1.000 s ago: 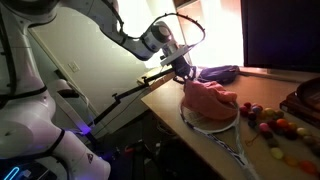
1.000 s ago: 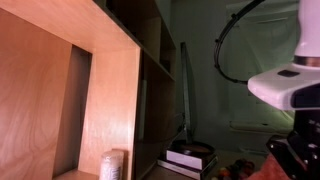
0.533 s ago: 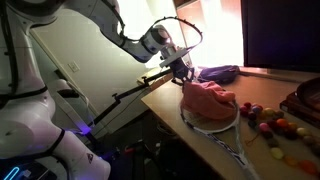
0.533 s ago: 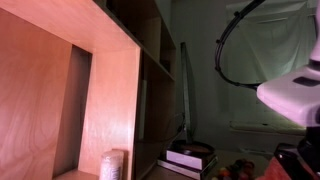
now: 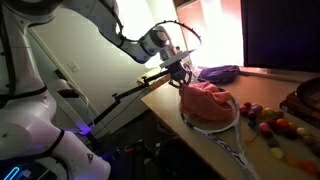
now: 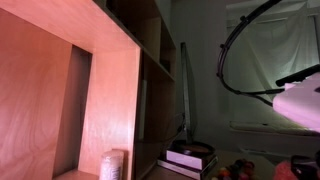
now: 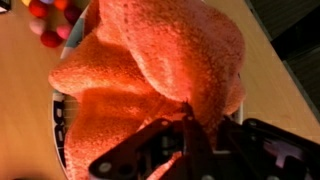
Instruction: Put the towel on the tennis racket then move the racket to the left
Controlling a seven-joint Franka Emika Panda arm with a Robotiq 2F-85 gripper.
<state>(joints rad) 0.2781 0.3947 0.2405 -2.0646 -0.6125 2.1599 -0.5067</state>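
Towel, one only, pink-orange, bunched in a heap on the strung head of the single tennis racket. Racket flat on the wooden worktop, long axis slanted: head toward the arm, handle toward the near edge. One claw just above the towel's arm-side edge, fingertips right at the cloth in the wrist view; clenched on it. Farther out, one purple cloth and several small coloured balls.

My gripper, at the edge of the towel, creeps toward 8 o'clock. In an exterior view the white arm link slides toward 4 o'clock.
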